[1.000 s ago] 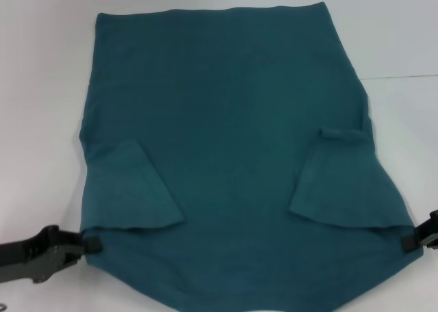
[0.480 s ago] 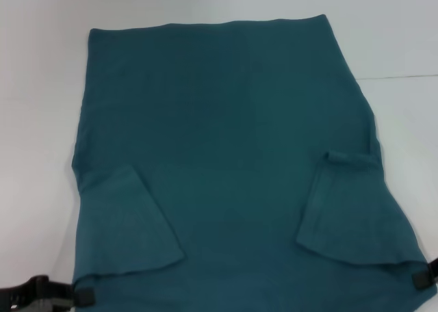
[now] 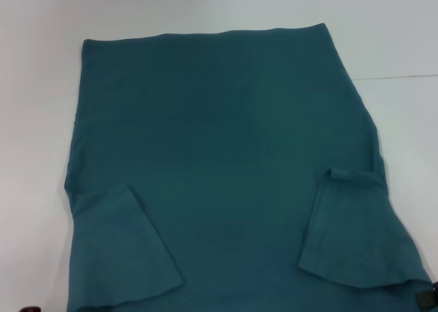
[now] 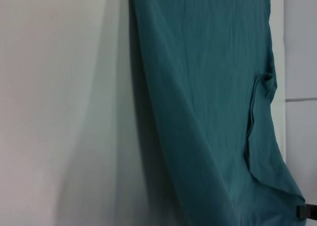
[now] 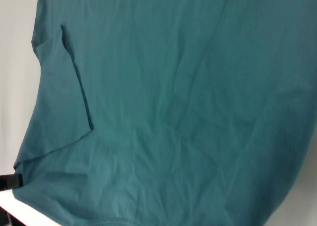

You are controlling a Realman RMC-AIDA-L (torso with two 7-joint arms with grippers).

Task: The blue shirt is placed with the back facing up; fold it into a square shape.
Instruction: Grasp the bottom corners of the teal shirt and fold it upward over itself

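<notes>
While only a dark tip of the right gripper (image 3: 426, 300) shows at the near right corner of the blue shirt (image 3: 226, 154), it sits right against the cloth edge there; its jaws are most likely clamped on the fabric. The left gripper is out of the head view, and its wrist camera shows none of its own fingers, but its jaws are most likely clamped on the fabric too.

Back side up, the shirt lies spread over most of the white table (image 3: 41, 86), with its straight far edge squared off and both sleeves, 1 on the left (image 3: 123, 250) and 1 on the right (image 3: 356, 230), turned inward onto the body. In the left wrist view the cloth slopes up off the surface with shadow beneath, so the near end looks lifted.

This fabric reads as thin, limp and light: it will sag between 2 hold points and drag wrinkles if pulled unevenly. Best purchase is probably at the 2 near corners, pinching both layers. A seam line (image 3: 404, 76) crosses the table at the far right; bare white surface lies all round.
</notes>
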